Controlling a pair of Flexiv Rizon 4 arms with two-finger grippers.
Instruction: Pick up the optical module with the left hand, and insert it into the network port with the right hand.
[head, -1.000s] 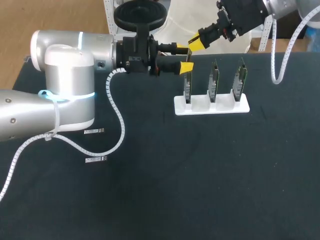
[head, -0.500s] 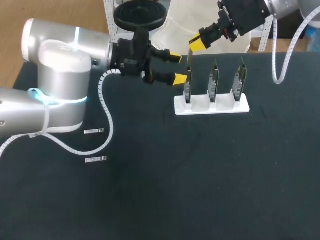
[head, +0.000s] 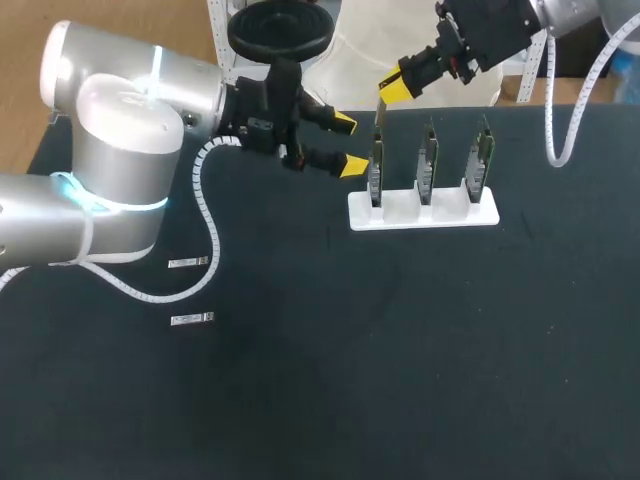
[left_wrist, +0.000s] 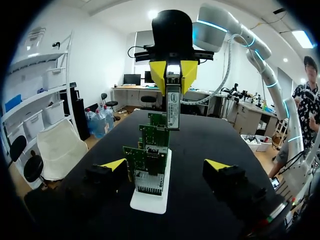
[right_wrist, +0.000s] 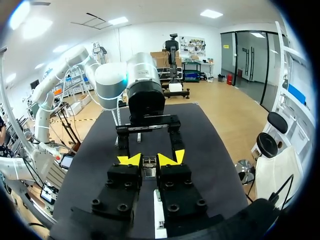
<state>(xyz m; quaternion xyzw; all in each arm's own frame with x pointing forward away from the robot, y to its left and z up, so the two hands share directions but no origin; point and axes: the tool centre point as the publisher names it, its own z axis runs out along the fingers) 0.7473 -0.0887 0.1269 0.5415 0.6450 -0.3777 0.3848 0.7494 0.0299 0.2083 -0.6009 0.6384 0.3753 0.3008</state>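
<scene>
Head view: the right claw (head: 390, 92) is gripping the optical module (head: 378, 118) just above the leftmost board (head: 374, 182) in the white rack (head: 445, 215). The left claw (head: 348, 144) is hanging open beside that board.

- Table (head: 420, 360): black matte top.
- White base (head: 450, 218): stands near the table's far edge.
- Small silver piece (head: 188, 262): lies flat on the left side.
- Second silver piece (head: 192, 319): lies nearer, close by, not touching.

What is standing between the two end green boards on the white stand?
The middle green board, upright in the white stand between the left end board and right end board. The head view shows it.
</scene>
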